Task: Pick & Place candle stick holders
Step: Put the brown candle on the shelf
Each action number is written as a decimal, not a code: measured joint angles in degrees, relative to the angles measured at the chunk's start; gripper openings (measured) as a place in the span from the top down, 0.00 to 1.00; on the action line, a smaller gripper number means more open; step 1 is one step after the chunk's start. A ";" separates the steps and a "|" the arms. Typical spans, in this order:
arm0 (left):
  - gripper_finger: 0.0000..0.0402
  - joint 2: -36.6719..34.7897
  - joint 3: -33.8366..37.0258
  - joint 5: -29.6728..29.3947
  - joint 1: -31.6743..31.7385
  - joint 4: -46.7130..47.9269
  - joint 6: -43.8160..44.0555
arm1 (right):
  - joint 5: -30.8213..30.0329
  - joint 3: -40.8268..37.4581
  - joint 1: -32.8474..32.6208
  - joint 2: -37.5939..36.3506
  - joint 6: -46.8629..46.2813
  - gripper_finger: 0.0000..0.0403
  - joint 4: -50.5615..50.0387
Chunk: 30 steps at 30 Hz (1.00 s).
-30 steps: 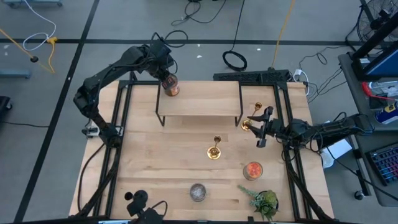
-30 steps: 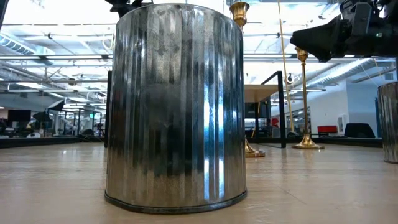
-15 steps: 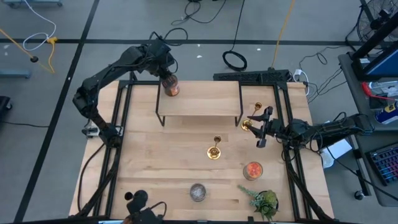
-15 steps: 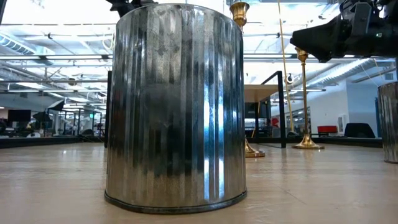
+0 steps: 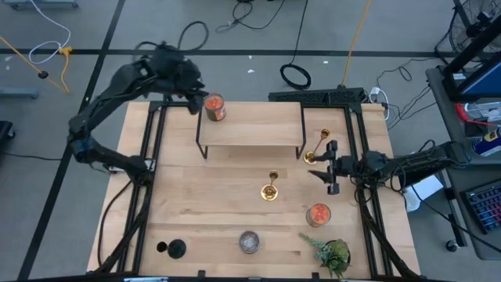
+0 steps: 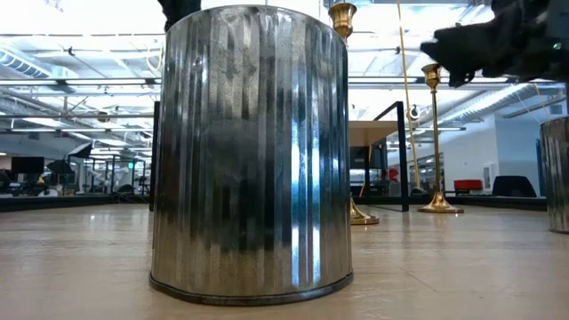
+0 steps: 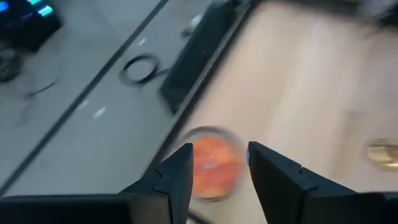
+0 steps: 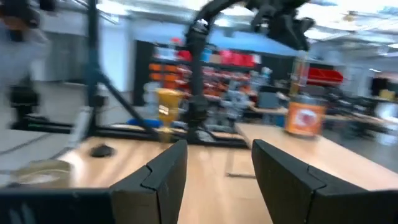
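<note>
High view: my right gripper [image 5: 327, 167] hangs released just beside the slim gold-brass candlestick [image 5: 316, 149] near the wooden table's [image 5: 203, 211] right edge. Left gripper [image 5: 190, 88], fingers parted, hovers beside the orange-filled glass jar [image 5: 214, 107] at the far edge.

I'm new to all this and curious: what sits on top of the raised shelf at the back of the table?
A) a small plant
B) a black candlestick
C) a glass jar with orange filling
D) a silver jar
C: the glass jar with orange filling stands at the left end of the shelf, by the open left gripper.
</note>
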State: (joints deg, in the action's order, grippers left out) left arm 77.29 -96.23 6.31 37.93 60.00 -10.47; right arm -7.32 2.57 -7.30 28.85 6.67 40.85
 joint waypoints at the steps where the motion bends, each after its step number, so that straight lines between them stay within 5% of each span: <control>1: 0.60 -1.07 -0.01 2.51 -0.66 -0.04 0.34 | 0.10 0.40 -0.51 0.05 -0.03 0.55 0.09; 9: 0.60 -5.70 0.08 17.94 -8.63 0.62 -1.89 | -0.09 7.06 -4.72 4.59 -0.85 0.55 -7.09; 17: 0.60 -6.04 8.89 19.17 -20.74 -1.42 -3.53 | -0.03 9.71 -8.01 9.33 -1.32 0.55 -7.51; 30: 0.60 -6.00 36.21 16.95 -37.53 -40.09 8.06 | -0.28 9.75 -8.20 10.35 0.01 0.56 -5.59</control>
State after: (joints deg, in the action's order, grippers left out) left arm 71.29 -60.02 23.26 0.40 19.90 -2.41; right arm -7.60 12.32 -15.51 39.20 6.68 35.27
